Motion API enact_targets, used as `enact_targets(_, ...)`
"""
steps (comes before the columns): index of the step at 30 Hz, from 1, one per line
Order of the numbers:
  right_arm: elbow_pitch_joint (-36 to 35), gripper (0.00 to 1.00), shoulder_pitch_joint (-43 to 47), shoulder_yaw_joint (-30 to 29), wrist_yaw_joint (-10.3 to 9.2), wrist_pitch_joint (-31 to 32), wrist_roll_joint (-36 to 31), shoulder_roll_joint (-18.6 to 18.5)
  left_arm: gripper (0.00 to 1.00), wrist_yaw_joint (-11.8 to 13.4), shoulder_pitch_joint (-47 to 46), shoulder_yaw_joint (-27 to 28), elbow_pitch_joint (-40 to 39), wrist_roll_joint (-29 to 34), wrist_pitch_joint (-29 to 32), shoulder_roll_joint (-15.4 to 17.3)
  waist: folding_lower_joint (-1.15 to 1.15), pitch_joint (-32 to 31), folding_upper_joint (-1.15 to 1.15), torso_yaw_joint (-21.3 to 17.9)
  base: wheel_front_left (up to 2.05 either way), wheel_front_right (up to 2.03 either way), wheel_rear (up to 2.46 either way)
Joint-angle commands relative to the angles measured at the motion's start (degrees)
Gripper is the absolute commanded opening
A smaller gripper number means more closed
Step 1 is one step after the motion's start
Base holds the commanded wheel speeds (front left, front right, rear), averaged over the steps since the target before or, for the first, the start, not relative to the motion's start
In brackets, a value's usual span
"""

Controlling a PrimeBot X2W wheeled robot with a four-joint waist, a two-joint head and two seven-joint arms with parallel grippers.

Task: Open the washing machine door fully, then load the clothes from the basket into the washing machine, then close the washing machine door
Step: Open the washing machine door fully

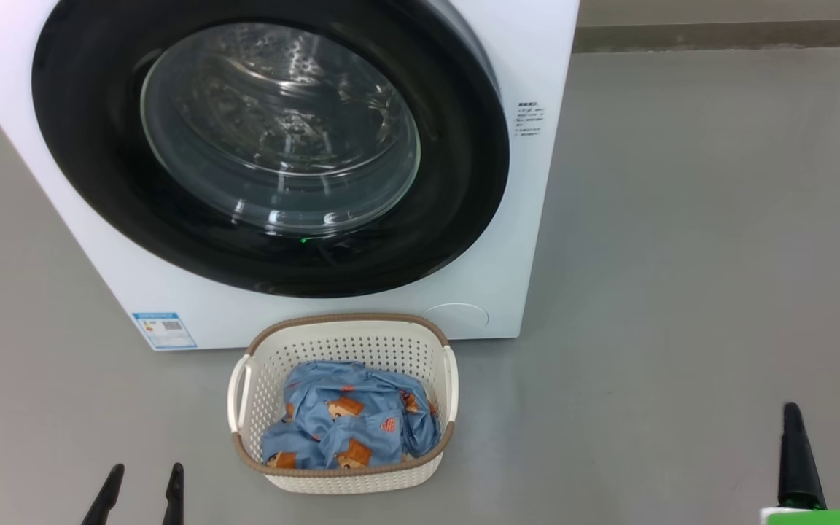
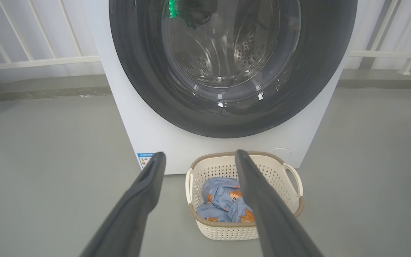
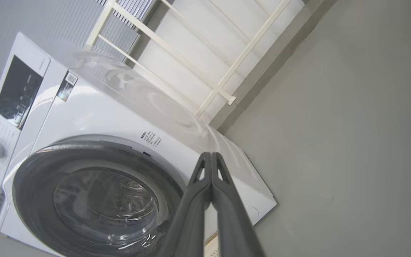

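On the floor (image 1: 682, 255), just before the washing machine (image 1: 464, 292), the basket (image 1: 347, 319) is seen, clothes (image 1: 347, 423) inside. The washing machine door (image 1: 278, 127) is slightly ajar. Left gripper (image 1: 146, 470) jaws apart, right gripper (image 1: 792, 410) jaws together; door rim should be hooked and swung fully wide first.

The door (image 1: 274, 146) sits slightly ajar on the washing machine (image 1: 529, 219), its black rim and glass bowl barring the way inside. The basket (image 1: 347, 324) stands on the floor (image 1: 682, 255) just before the machine, below the door; whether it touches the front panel is hard to tell. Its top lies open above the clothes (image 1: 351, 423). Bare floor separates the basket from the left claw (image 1: 146, 468) and, more widely, from the right claw (image 1: 792, 412).
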Motion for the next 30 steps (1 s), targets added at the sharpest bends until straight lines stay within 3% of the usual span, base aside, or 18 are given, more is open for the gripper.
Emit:
enact_targets(1,-0.65,0.0,-2.9,1.07,0.1,-0.45,2.22,-0.54,1.0,-0.09,-1.58,1.76,-1.58,-0.47,-0.38,1.16,0.0,0.3,0.0,0.38,0.0,0.0,0.0)
enact_targets(9,5.99,0.0,-6.4,-3.08,0.1,0.94,25.74,-2.05,1.0,-0.09,-1.88,1.21,-2.3,-0.94,-0.38,1.55,0.0,2.31,0.0,2.37,0.0,0.0,0.0)
enact_targets(14,9.17,0.0,-11.58,-8.0,0.1,4.08,34.75,-5.06,1.0,-0.09,-2.88,1.79,-3.42,-1.38,-0.38,1.77,0.0,6.31,0.0,3.11,0.0,0.0,0.0)
enact_targets(20,10.9,0.0,-19.39,-10.31,0.1,7.99,36.55,-8.28,1.0,-0.09,-4.31,2.54,-4.55,-2.49,-0.38,3.16,0.0,12.22,0.0,4.09,0.0,0.0,0.0)
enact_targets(30,11.32,0.0,-32.13,-7.35,0.1,9.0,32.98,-10.42,1.0,-0.09,-5.79,2.55,-5.37,-3.39,-0.38,5.21,0.0,21.21,0.0,4.29,0.0,0.0,0.0)
